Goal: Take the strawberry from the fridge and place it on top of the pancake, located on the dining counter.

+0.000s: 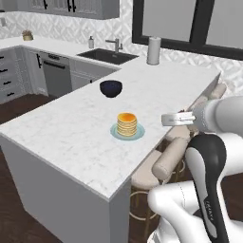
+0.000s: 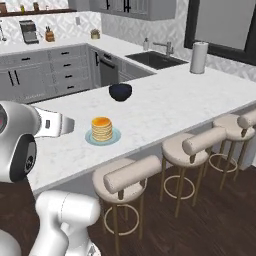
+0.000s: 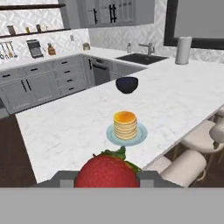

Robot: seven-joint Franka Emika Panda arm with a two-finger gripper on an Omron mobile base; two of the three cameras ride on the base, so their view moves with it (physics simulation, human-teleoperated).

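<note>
In the hand view, the red strawberry (image 3: 107, 171) with its green leaves sits close to the camera, and my gripper (image 3: 107, 179) is shut on it. The gripper (image 1: 165, 119) hovers off the near edge of the dining counter (image 1: 71, 137), to the right of the pancake (image 1: 126, 124), a golden-tan stack on a pale blue-green plate (image 1: 115, 133). From the other side, the gripper (image 2: 71, 125) is left of the pancake (image 2: 101, 128) and apart from it. The pancake (image 3: 125, 124) lies straight ahead of the hand, further along the counter (image 3: 65, 131). The fridge is out of view.
A dark blue bowl (image 1: 110, 88) stands behind the pancake. A paper towel roll (image 1: 153, 50) stands near the sink (image 1: 108, 55). Padded stools (image 2: 131, 176) line the counter's near side beside the arm.
</note>
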